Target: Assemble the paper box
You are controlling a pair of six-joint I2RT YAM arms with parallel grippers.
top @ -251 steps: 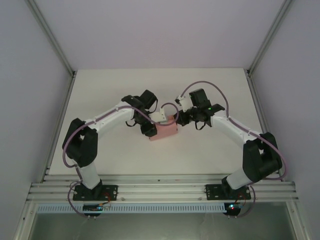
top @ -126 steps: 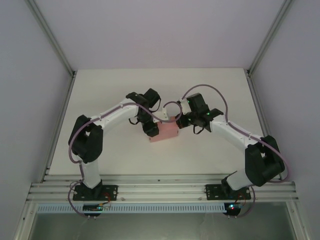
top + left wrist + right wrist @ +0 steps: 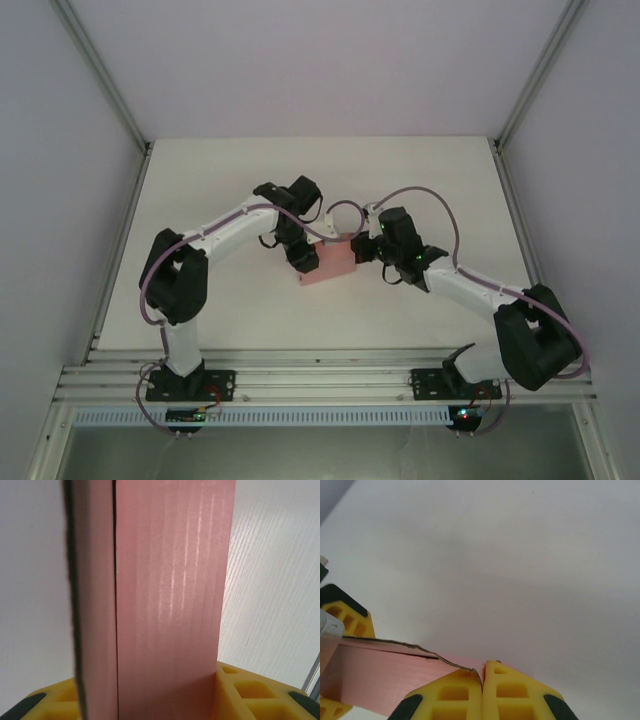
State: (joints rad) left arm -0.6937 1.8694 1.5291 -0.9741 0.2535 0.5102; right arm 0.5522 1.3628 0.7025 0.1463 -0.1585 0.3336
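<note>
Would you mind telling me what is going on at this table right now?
Two robot arms are working together on a pink paper box in the middle of the table. The left end effector is part open across the box, with card between its fingers. The right end effector is shut, pinching a thin card edge on the box's opposite side. How far assembly has progressed is hard to tell.

top: fixed high behind the arm bases, looking down on the whole table [image 3: 420,180], far | left wrist: hard up against the paper box [image 3: 170,580] | right wrist: low, near, skimming the table | shared: paper box in all three
</note>
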